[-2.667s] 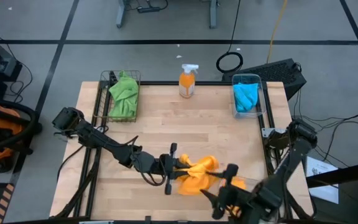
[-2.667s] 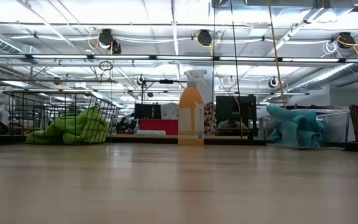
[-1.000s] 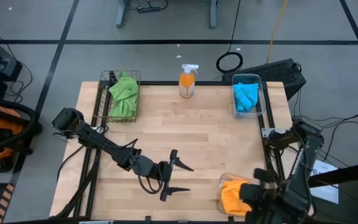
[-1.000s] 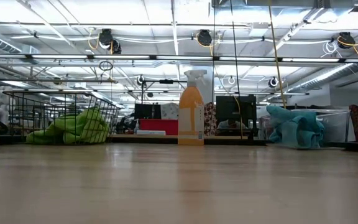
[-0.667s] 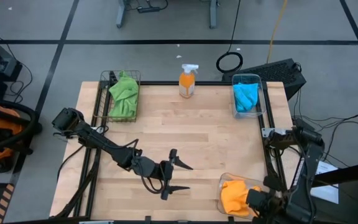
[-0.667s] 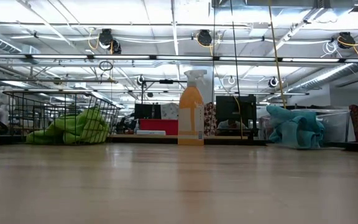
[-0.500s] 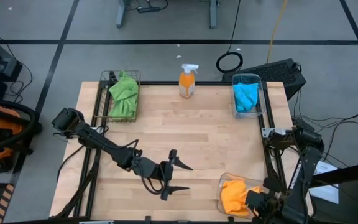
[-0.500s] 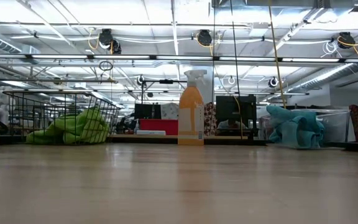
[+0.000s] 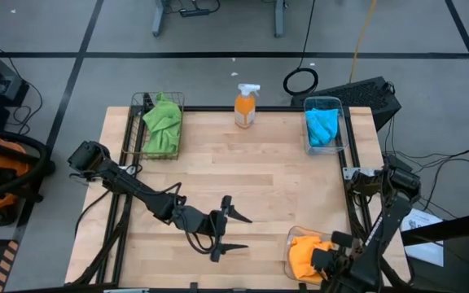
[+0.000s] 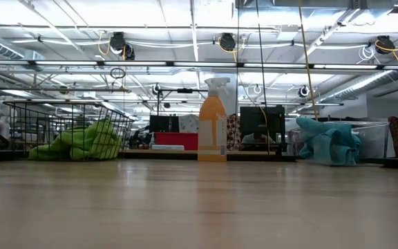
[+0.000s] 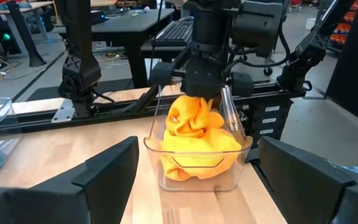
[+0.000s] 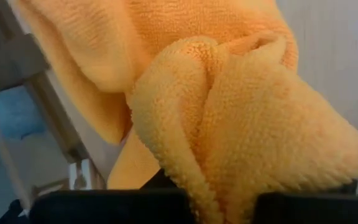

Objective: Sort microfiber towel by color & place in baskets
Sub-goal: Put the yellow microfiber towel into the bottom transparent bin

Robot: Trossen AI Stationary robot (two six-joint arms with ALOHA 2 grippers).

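Observation:
Orange microfiber towels (image 9: 304,254) lie heaped in a clear basket (image 9: 290,242) at the near right of the table; the left wrist view shows the heap (image 11: 197,143) filling it. My right gripper (image 9: 320,260) stands over this basket, shut on the orange cloth. My left gripper (image 9: 236,231) hovers open at the near middle, pointing toward that basket with nothing between its fingers. Green towels (image 9: 163,122) lie in the black wire basket (image 9: 137,134) at the far left. Blue towels (image 9: 322,126) lie in a clear basket (image 9: 345,134) at the far right. My right gripper pinches a bunched fold at the top of the orange heap (image 11: 194,104) between its two fingers, coming from above and pointing down. The fold (image 12: 229,180) runs back between the fingers. The rest of the cloth rests slack in the clear basket.
An orange spray bottle (image 9: 246,106) with a white trigger stands at the far edge, between the two far baskets. The wooden tabletop (image 9: 243,171) lies bare between the baskets and my left gripper.
My right gripper has moved from the near middle to the near-right basket, come down and shut. An orange towel has gone from over the near middle into the basket.

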